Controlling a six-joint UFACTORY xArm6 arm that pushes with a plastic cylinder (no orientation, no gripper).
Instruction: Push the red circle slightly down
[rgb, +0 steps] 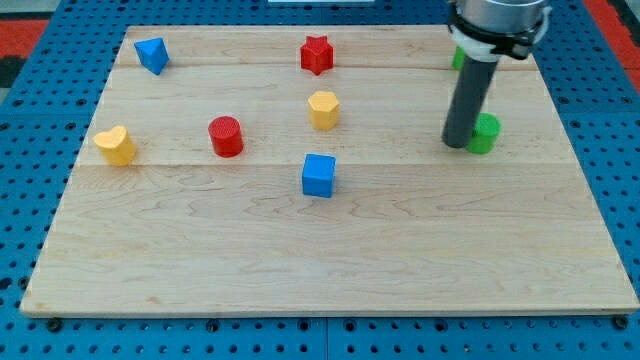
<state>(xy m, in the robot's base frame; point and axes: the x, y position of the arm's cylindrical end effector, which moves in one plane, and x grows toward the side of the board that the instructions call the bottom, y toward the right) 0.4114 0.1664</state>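
The red circle (226, 136) stands on the wooden board (330, 250), left of centre. My tip (457, 143) is far to its right, at the board's right side, touching or just beside the left of a green block (485, 133). Nothing lies between the tip and the red circle except a yellow block (323, 109) higher up and a blue cube (319, 175) lower down.
A red star (316, 54) sits at the top centre. A blue block (152, 55) is at the top left, a yellow heart-like block (116, 145) at the left edge. Another green block (457, 58) is partly hidden behind the rod.
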